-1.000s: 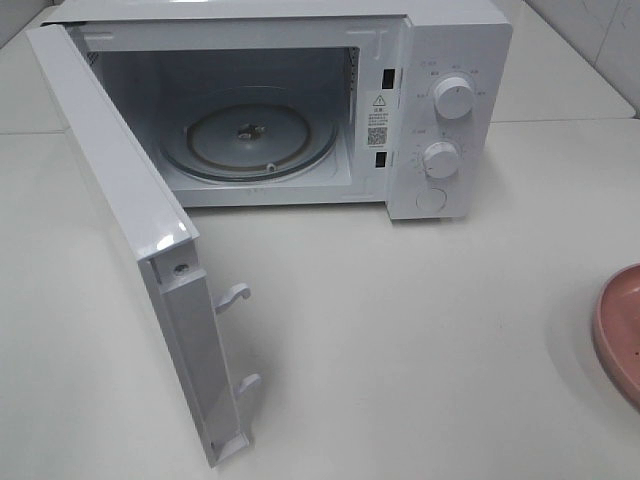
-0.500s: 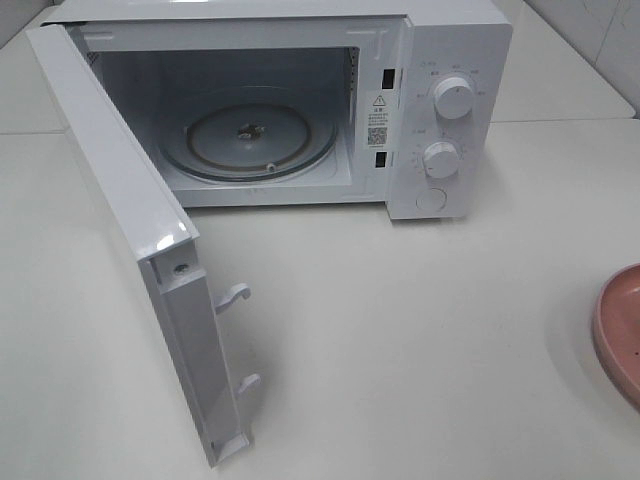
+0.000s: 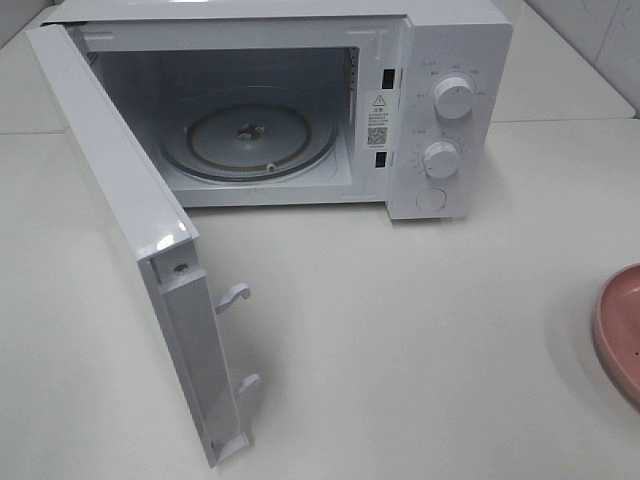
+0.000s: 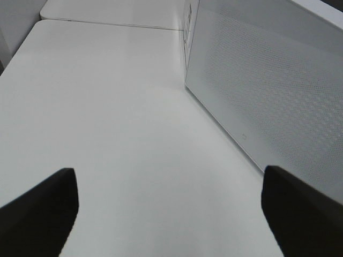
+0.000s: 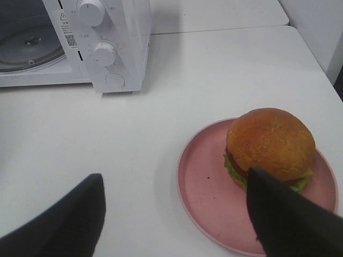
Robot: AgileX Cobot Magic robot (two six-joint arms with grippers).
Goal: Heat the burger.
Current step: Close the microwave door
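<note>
The burger [image 5: 269, 142], with a golden-brown bun and green lettuce, sits on a round pink plate [image 5: 206, 187] in the right wrist view. My right gripper [image 5: 175, 178] hovers open over the plate's near side, holding nothing; one dark finger [image 5: 284, 219] overlaps the burger's edge in the picture. The white microwave [image 3: 440, 110] stands open, its glass turntable [image 3: 250, 140] bare. My left gripper [image 4: 167, 172] is open over the bare table beside the swung-out door [image 4: 268, 91]. Neither gripper shows in the exterior high view, and the burger is out of frame there.
The microwave door [image 3: 130, 230] juts toward the table's front left, latch hooks [image 3: 235, 295] on its free edge. Two knobs [image 3: 454, 98] and a round button are on the right panel. Only the pink plate's rim [image 3: 620, 330] shows at the far right edge.
</note>
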